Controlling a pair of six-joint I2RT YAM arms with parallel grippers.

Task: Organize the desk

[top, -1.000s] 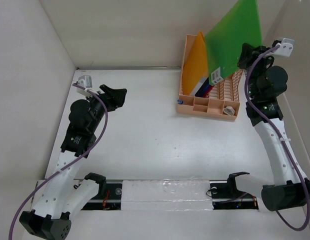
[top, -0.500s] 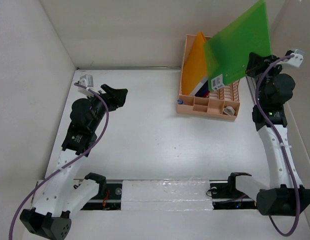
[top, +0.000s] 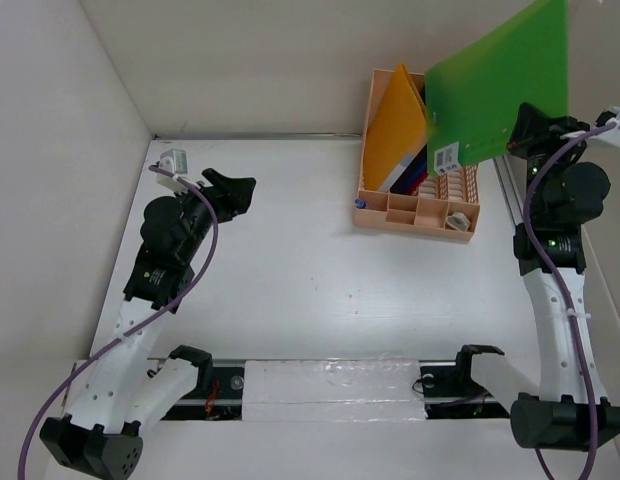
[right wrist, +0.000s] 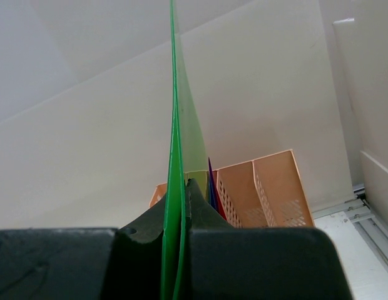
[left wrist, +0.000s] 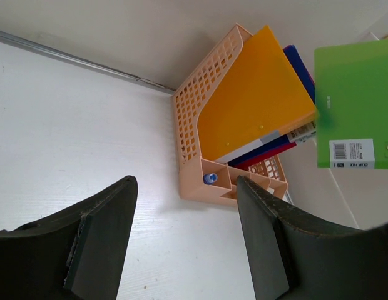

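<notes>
1. White table [top: 310, 290] carries a peach rack [top: 415, 215] at its far right corner.
2. Right jaws clamp a green folder [top: 500, 85] aloft near it; left jaws gape empty.
3. Folder is best kept upright over a free slot.

plain white walls [top: 240, 60] stand on three sides under even light.

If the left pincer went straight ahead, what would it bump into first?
Probably the peach rack; only bare desk shows between, though depth is unclear.
</notes>
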